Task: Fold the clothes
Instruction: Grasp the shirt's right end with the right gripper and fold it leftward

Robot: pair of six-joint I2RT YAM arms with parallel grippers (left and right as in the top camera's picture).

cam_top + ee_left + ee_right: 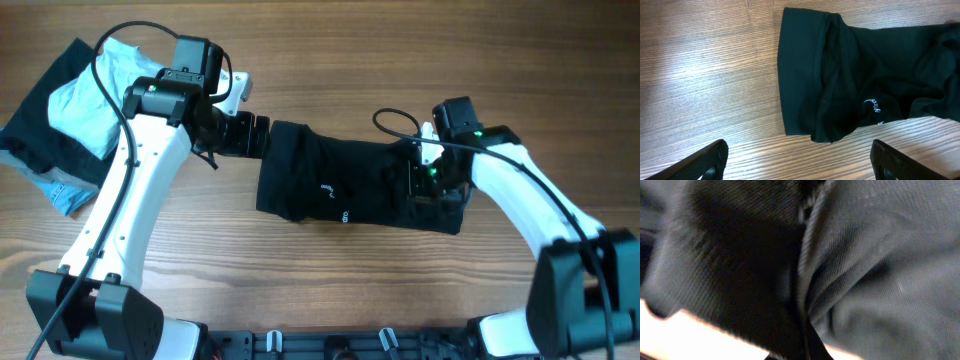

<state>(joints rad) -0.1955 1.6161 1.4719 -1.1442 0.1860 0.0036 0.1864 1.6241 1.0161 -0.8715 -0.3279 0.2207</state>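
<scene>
Black garment (350, 190) lies folded mid surface (330, 290), long axis left-right, small white print facing up. Left fingers (710, 159) are spread wide, just off the garment's left edge and holding nothing. Right arm (520, 180) is down on the garment's right end. Its fingers are buried in cloth and the wrist view shows only black fabric, but the fingers are shut. A pile of light blue and dark clothes (80, 100) sits far left.

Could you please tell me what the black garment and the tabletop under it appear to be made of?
The black folded garment looks like matte cloth, possibly cotton: fine thread texture close up, soft creases. The brown tabletop looks like wood or wood-print laminate: streaked grain, slight sheen.
</scene>
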